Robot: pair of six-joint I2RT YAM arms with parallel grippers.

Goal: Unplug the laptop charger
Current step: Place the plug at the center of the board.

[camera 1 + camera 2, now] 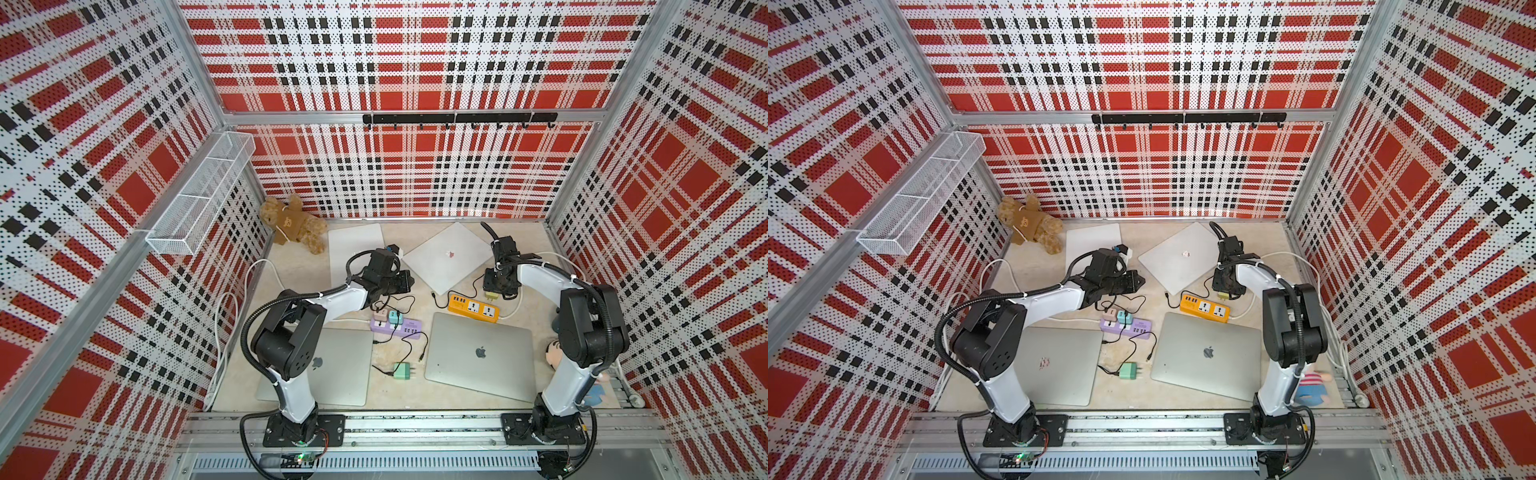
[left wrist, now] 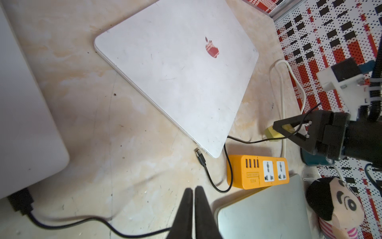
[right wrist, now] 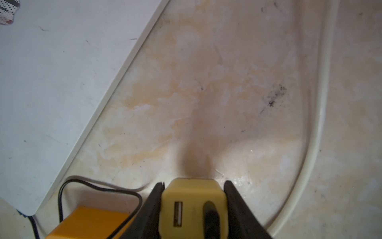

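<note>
My right gripper (image 3: 194, 184) is shut on the yellow laptop charger (image 3: 194, 207), with a black finger pressing each side. The charger (image 1: 492, 296) hangs just above the table, behind the orange power strip (image 1: 473, 308), and its prongs are out of the strip. Both sockets of the strip (image 2: 257, 171) show empty in the left wrist view. A thin black cable (image 2: 229, 165) runs from the charger to a loose plug (image 2: 199, 154) lying at the corner of the white laptop (image 2: 182, 68). My left gripper (image 2: 193, 189) is shut on nothing and hovers left of that laptop (image 1: 446, 257).
A purple power strip (image 1: 395, 326) holds pink and teal chargers, and a green charger (image 1: 402, 370) lies loose in front of it. Two silver laptops (image 1: 478, 357) (image 1: 340, 365) lie at the front. A teddy bear (image 1: 295, 224) sits back left, a doll (image 2: 334, 207) front right. A white cord (image 3: 318, 115) curves nearby.
</note>
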